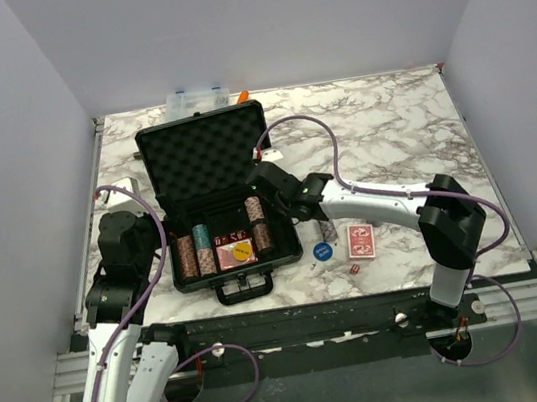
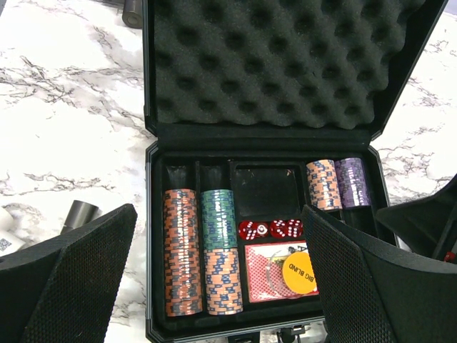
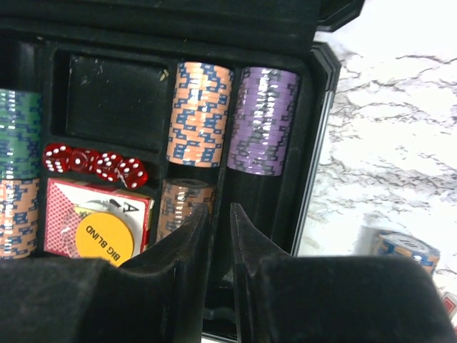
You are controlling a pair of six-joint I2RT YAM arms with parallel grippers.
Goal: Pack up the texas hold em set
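So the whole thing sits on a white marble tabletop (image 1: 390, 132) with grey veining. At the far edge there's a clear plastic box (image 1: 198, 97), with something orange (image 1: 244, 94) just beside it. A couple of grey cylinders (image 2: 80, 214) lie near the left edge.

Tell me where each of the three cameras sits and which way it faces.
Top external: above, behind the bases, looking down at the table; left arm and right arm show.
Left wrist: faces the open briefcase's front; fingers spread wide.
Right wrist: low over its right side; fingers narrowly apart.
Shared: both wrist views show the Big Blind button.
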